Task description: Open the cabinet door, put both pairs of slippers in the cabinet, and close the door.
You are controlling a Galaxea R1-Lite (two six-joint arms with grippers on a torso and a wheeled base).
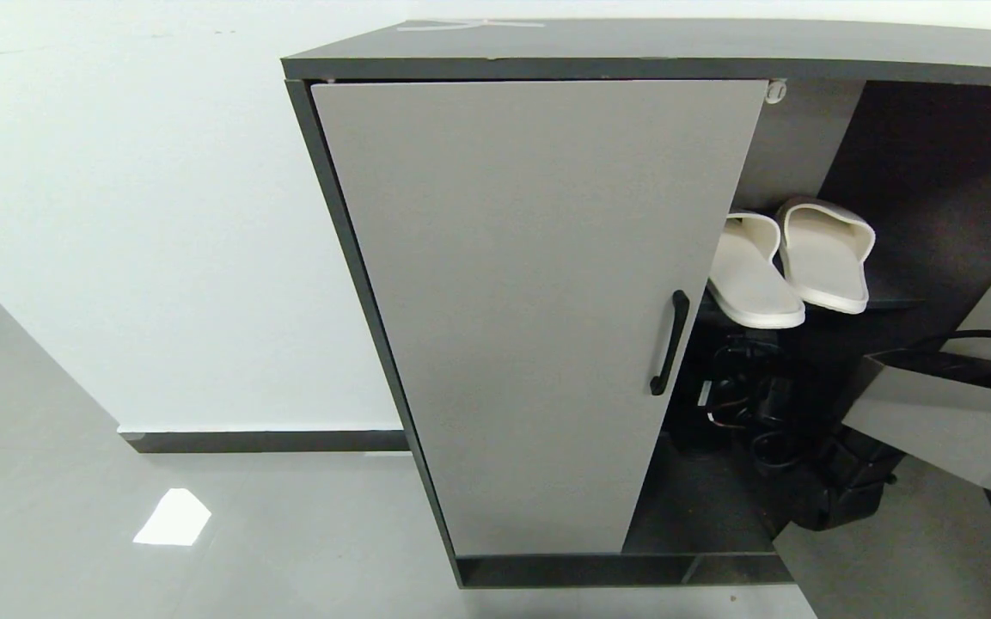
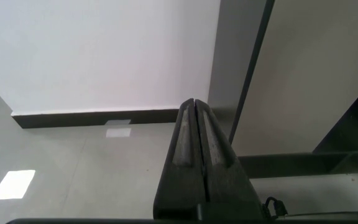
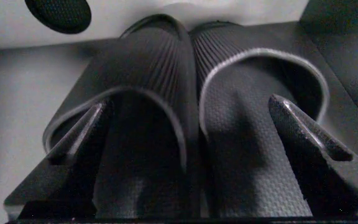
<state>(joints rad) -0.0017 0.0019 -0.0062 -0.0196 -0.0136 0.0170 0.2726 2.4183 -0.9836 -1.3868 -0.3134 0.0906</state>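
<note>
left gripper (image 2: pixel 194 107): fingers being held together, beside cabinet (image 1: pixel 547 43) | right gripper (image 3: pixel 188 106): fingers being held apart, astride dark slippers (image 3: pixel 160 56) | white slippers (image 1: pixel 792 262): being borne on shelf (image 1: pixel 895 303)

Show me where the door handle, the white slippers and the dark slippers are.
door handle (image 1: pixel 669 342): head view, middle of the black bar.
white slippers (image 1: pixel 822 262): head view, footbed of the slipper farther from the door.
dark slippers (image 3: pixel 154 68): right wrist view, ribbed strap of one slipper.
</note>
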